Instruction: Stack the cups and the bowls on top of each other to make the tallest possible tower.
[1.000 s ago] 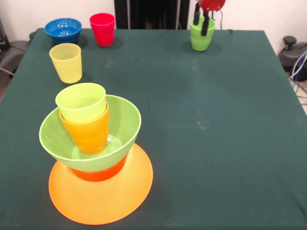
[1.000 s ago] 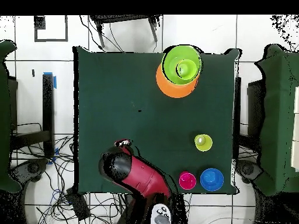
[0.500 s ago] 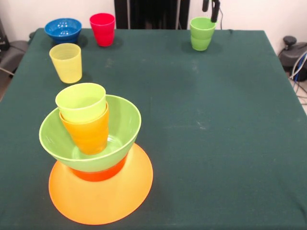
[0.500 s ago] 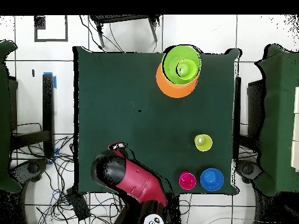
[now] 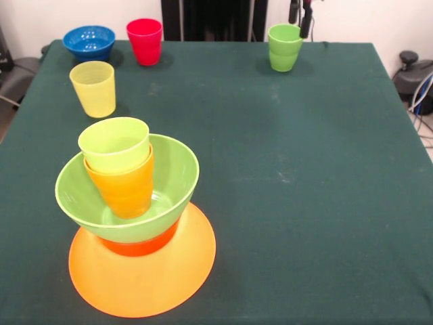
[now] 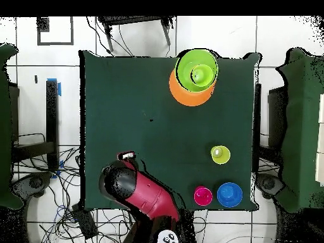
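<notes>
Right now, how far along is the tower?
Done: tower has the wide orange bowl as base, an orange-red bowl, the lime green bowl, then orange cup and lime cup. In hand: nothing; gripper is above the darker green cup. Left: that cup, yellow cup, red cup, blue bowl.

Counter: covered by a matt dark green cloth, faintly scuffed in places.
Big orange bowl: smooth plastic, translucent, softly glossy.
Green bowl: glossy plastic, highlights seen on the inside.
Yellow cup: smooth, slightly translucent plastic.
Blue bowl: glossy plastic.
</notes>
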You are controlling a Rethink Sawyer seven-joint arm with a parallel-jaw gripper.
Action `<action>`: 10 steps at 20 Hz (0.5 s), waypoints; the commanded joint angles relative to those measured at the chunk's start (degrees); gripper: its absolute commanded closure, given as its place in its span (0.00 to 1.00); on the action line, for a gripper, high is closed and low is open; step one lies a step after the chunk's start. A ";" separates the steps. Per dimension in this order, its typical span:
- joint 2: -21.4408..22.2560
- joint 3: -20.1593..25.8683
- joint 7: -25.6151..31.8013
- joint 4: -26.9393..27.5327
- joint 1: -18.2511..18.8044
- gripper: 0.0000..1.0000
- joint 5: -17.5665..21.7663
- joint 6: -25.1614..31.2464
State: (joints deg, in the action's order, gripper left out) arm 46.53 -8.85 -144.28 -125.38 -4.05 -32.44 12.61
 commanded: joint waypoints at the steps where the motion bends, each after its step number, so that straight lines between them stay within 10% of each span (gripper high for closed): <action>1: -5.44 9.76 -12.74 -5.16 2.59 0.00 -2.24 -8.14; 10: -9.07 13.06 -12.75 -6.26 6.06 0.00 -0.19 -13.50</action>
State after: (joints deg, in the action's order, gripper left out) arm 42.48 -3.25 -144.28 -127.48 0.44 -32.56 2.48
